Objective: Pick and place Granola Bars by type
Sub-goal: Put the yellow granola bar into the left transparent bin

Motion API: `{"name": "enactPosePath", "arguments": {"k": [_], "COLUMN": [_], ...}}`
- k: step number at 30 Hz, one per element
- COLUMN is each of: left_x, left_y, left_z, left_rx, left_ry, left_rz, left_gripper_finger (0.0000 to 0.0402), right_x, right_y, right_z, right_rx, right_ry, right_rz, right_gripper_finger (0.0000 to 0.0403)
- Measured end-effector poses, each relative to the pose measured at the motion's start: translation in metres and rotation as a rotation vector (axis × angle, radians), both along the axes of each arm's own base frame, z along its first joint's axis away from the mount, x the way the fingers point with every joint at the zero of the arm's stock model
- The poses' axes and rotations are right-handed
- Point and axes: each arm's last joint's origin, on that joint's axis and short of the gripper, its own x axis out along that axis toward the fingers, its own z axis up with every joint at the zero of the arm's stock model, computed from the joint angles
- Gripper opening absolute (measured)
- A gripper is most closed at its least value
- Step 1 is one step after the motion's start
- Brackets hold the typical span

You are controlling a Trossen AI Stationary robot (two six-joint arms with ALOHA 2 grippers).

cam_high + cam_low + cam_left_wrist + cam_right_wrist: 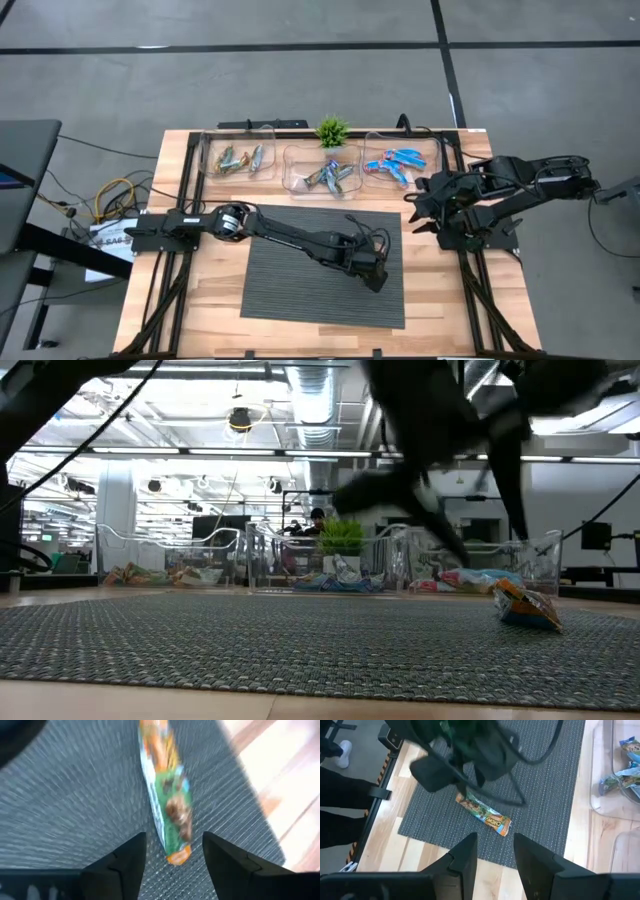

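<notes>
One green-and-orange granola bar [167,795] lies flat on the dark ribbed mat [300,280], near the mat's right edge; it also shows in the right wrist view [485,815] and the low view [525,605]. My left gripper [375,278] hovers just above it, open, with a finger on either side of the bar's orange end [177,855]. My right gripper [412,210] is open and empty at the table's right, in front of the right bin. Other bars lie in three clear bins: tan-green ones [240,160], mixed ones [328,176] and bright blue ones [395,163].
The three clear bins [262,130] stand in a row along the table's far edge, with a small green plant [331,130] behind the middle one. Bare wood lies around the mat. Cables and a grey box lie off the table's left side.
</notes>
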Motion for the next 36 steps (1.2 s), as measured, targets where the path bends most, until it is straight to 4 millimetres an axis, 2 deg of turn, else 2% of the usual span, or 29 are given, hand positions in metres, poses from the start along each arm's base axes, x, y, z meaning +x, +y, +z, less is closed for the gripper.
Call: {"name": "enactPosePath", "arguments": {"k": [3,6,9,13,16,19,24,28,31,36], "left_x": [-0.011,-0.034,-0.058,-0.083,-0.09,-0.094,-0.099,-0.11,-0.127,-0.177], "left_y": [-0.003,-0.004,-0.002,0.001,-0.001,-0.004,-0.006,-0.011,-0.016,-0.011], "left_z": [0.043,0.089,0.112,0.127,0.128,0.127,0.109,0.101,0.098,0.095], "left_rx": [0.143,0.271,0.386,0.459,0.48,0.518,0.57,0.583,0.58,0.52], "left_ry": [-0.057,-0.085,-0.028,0.078,0.123,0.169,0.277,0.279,0.218,0.014], "left_rz": [-0.018,-0.021,-0.004,-0.023,-0.057,-0.121,-0.232,-0.287,-0.302,-0.283], "left_gripper_finger": [0.0176,0.0166,0.0159,0.0155,0.0154,0.0154,0.0154,0.0143,0.0125,0.0089], "right_x": [0.0,-0.007,-0.016,-0.022,-0.025,-0.026,-0.022,-0.012,-0.003,0.019], "right_y": [0.0,-0.001,-0.002,-0.002,-0.002,-0.001,0.006,0.013,0.019,0.034], "right_z": [-0.002,-0.011,-0.028,-0.055,-0.077,-0.095,-0.102,-0.106,-0.113,-0.126], "right_rx": [0.011,0.037,0.116,0.291,0.411,0.439,0.445,0.467,0.472,0.523], "right_ry": [0.009,0.022,0.007,0.004,0.074,0.124,0.061,0.043,0.071,0.11], "right_rz": [-0.012,-0.044,-0.106,-0.301,-0.533,-0.74,-0.924,-1.017,-1.051,-1.085], "right_gripper_finger": [0.0118,0.0118,0.0118,0.0118,0.0118,0.0118,0.0118,0.0118,0.0118,0.0118]}}
